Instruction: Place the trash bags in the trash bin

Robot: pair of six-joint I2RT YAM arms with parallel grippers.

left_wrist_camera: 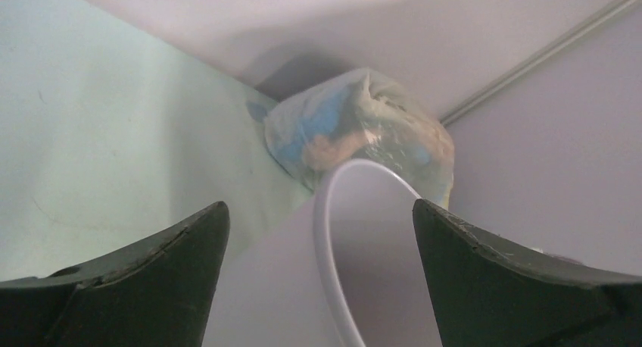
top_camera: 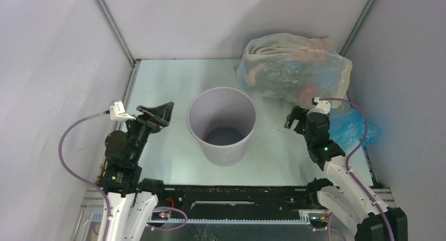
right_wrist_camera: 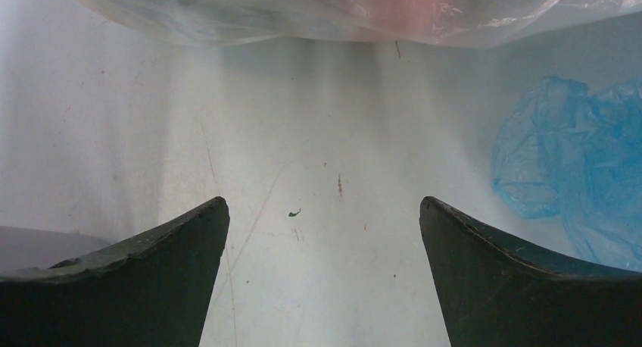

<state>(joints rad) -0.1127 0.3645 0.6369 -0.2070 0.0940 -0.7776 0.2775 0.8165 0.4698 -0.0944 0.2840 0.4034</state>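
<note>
The pale grey-lavender trash bin [top_camera: 223,152] stands upright and empty at the table's middle. The thin light-blue trash bag [top_camera: 353,129] lies crumpled on the table at the right edge, partly behind my right arm. It also shows in the right wrist view [right_wrist_camera: 575,165] at the right. My left gripper [top_camera: 158,113] is open and empty, just left of the bin. In the left wrist view [left_wrist_camera: 319,205] the bin's rim [left_wrist_camera: 327,233] lies between its fingers. My right gripper [top_camera: 294,117] is open and empty over bare table [right_wrist_camera: 323,201], between the bin and the blue bag.
A large clear whitish bag [top_camera: 294,67] stuffed with colourful items sits at the back right, just beyond my right gripper. It shows in the left wrist view [left_wrist_camera: 356,131] and the right wrist view [right_wrist_camera: 341,10]. Lavender walls close in the table on three sides.
</note>
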